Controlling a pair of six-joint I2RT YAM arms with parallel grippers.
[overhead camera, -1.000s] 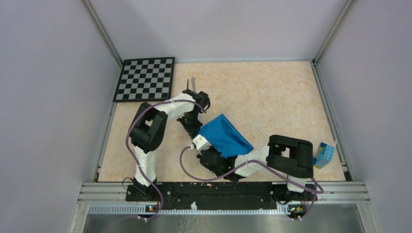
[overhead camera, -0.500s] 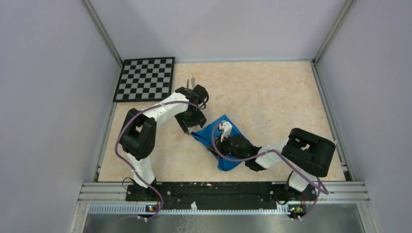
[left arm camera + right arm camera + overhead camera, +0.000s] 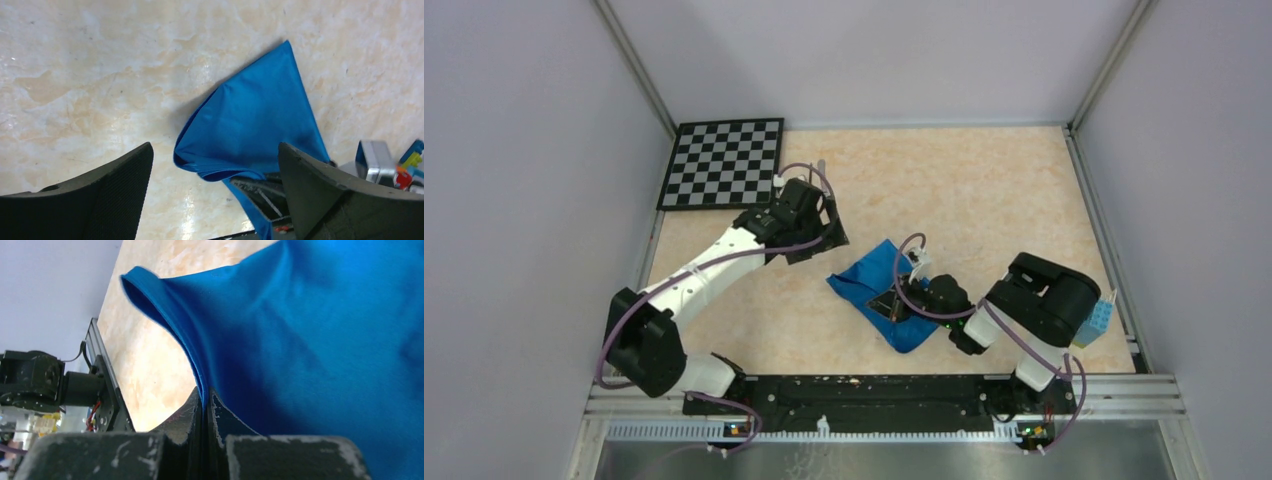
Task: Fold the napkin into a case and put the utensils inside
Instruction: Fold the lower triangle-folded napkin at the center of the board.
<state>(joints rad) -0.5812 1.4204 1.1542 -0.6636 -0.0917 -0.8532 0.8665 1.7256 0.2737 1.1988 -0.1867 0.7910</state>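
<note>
Napkin [image 3: 871, 282] lay folded mid-surface [image 3: 984, 200]: soft & light, prob. floppy, w/ layers apt to slide apart. Right hand [image 3: 206, 405] was clamped on its folded edge, the best hold; left hand [image 3: 215, 150] gaped empty above it.

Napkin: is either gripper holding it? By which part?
The right gripper is shut on the napkin, pinching its layered edge between the fingertips. The left gripper is open and holds nothing.

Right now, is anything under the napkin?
The right fingers are shut on the edge of the napkin, and bare table shows around it. Whatever lies beneath the folded layers is covered; nothing pokes out.
</note>
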